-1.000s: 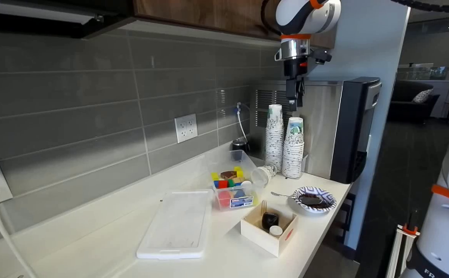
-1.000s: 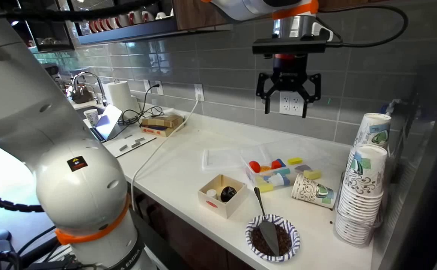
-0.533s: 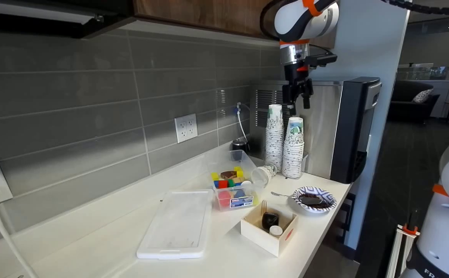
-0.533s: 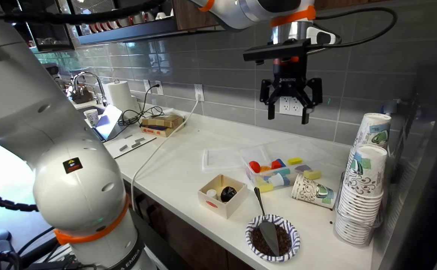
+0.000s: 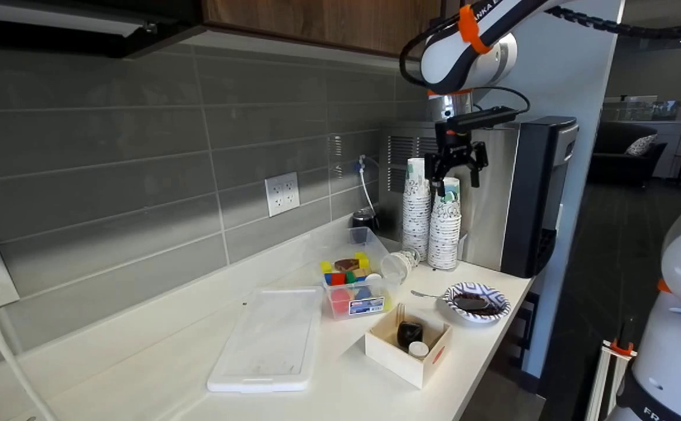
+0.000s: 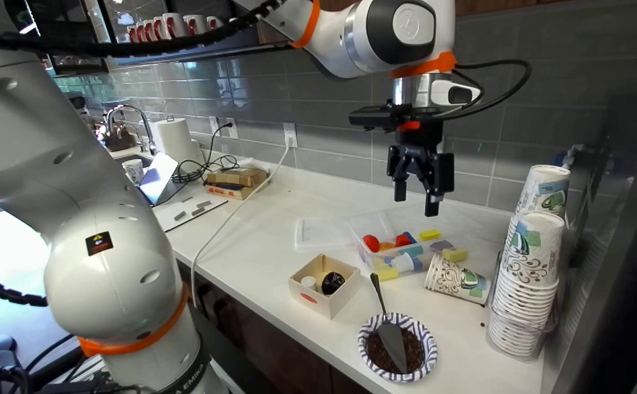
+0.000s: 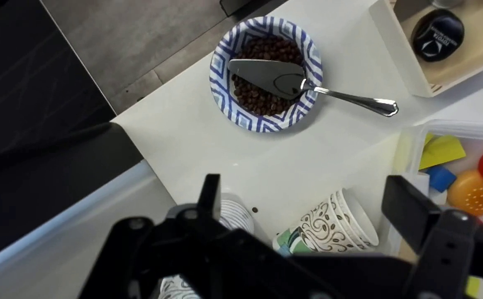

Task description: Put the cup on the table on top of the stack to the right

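The cup is patterned paper, with a couple of rims nested together. It lies on its side on the cream-white table, beside the cup stacks, and also shows in an exterior view and in the wrist view. Two tall white cup columns stand upright: a shorter stack, also seen in an exterior view, and a taller column partly behind it. My gripper is open and empty, in the air above the cup's area. In the wrist view the cup lies between the spread fingers, its lower side hidden by the gripper.
A clear bin of toy blocks is beside the cup. A patterned bowl of beans holds a cake server. A wooden box and a white lid lie nearby. A steel machine stands behind the stacks.
My gripper has moved down toward the table and turned about its vertical axis, staying open. The cup and both columns have not moved.
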`<action>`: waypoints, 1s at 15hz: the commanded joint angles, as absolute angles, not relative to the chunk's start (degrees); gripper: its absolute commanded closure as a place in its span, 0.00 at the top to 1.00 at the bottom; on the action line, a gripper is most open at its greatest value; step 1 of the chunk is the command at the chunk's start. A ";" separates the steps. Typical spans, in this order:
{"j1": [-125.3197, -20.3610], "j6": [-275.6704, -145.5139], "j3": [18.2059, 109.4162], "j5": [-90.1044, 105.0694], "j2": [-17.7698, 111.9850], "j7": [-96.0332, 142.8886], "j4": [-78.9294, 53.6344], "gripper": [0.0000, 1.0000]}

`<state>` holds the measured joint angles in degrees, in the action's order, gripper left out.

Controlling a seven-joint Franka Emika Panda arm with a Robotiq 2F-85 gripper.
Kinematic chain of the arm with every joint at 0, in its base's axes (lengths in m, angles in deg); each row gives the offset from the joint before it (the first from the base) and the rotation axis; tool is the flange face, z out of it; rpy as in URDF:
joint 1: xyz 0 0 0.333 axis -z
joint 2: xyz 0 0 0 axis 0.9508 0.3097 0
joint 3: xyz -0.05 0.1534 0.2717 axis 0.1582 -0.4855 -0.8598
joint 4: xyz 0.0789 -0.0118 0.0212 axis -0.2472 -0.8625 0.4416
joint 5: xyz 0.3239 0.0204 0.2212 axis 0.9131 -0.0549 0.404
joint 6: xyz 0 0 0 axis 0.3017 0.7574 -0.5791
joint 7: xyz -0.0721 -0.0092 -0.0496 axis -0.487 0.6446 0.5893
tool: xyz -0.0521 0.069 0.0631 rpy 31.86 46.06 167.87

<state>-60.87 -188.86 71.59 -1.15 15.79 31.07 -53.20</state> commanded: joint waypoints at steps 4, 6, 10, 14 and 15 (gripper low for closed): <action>-58.77 -199.78 70.32 3.72 21.62 48.99 -57.49 1.00; -58.64 -203.50 70.59 5.94 25.16 53.16 -56.72 1.00; -58.97 -212.32 71.16 10.92 32.67 60.95 -54.71 1.00; -59.72 -222.08 71.84 15.01 38.38 68.53 -53.53 1.00; -59.88 -224.26 72.10 15.67 39.69 70.48 -53.10 1.00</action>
<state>-59.17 -219.11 71.23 12.71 35.36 65.33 -55.57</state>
